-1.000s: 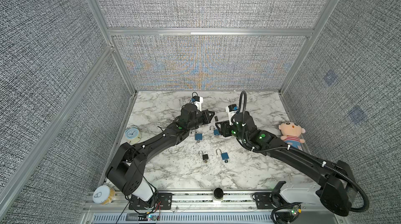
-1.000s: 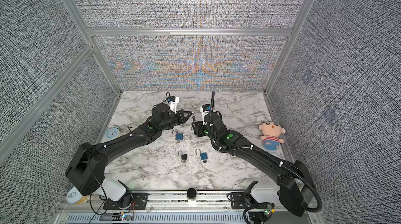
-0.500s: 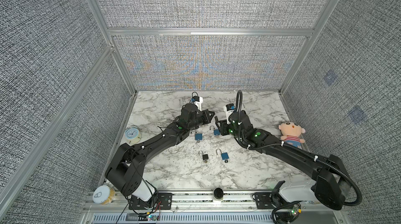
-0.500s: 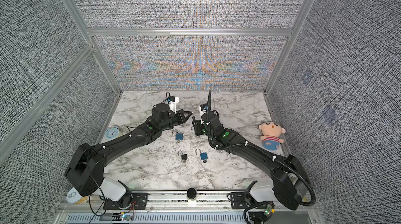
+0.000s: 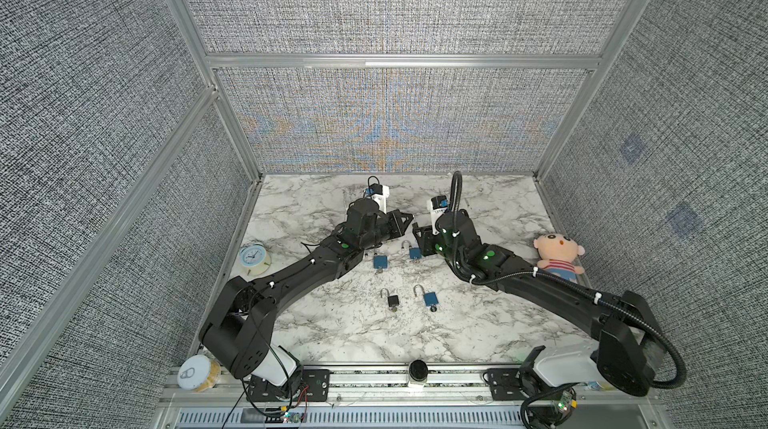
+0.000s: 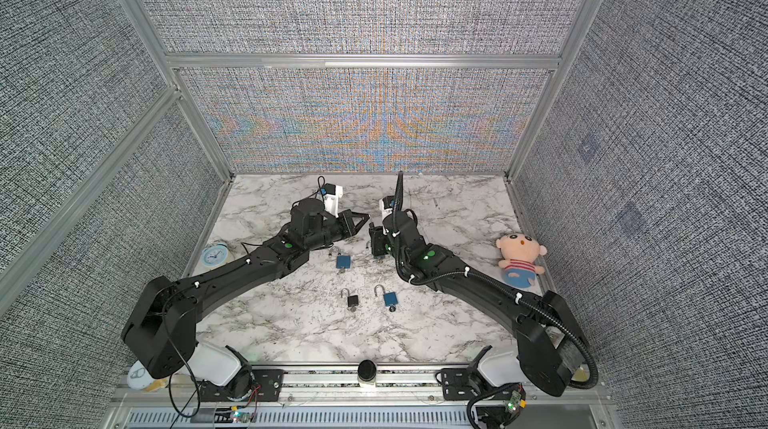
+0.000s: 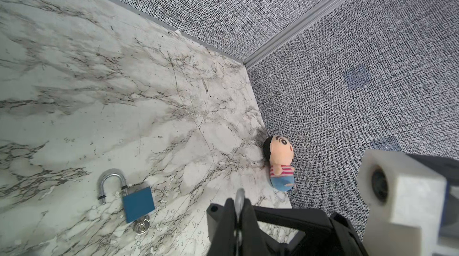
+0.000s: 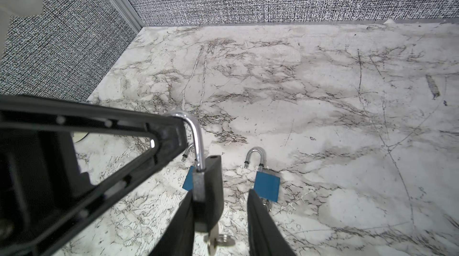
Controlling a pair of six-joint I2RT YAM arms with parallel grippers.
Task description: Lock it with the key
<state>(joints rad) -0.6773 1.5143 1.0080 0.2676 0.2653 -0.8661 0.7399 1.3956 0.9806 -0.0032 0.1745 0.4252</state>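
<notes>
Two grippers meet over the table (image 5: 498, 206) in a top view: left gripper (image 5: 407, 220) beside right gripper (image 5: 415, 231). Left wrist view: its fingers (image 7: 249, 217) pinch a silver loop (image 7: 239, 196). Right wrist view: that loop's black lock (image 8: 212, 192) hangs between the right gripper's spread fingers (image 8: 263, 225), key (image 8: 222, 239) underneath.

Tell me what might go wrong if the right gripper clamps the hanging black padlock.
1. The left gripper pinches only the thin shackle, so the black padlock may swing or twist when squeezed.
2. It sits near one finger of the open right gripper, with a gap to the other; closing may push it sideways.
3. The key below may get knocked.
</notes>
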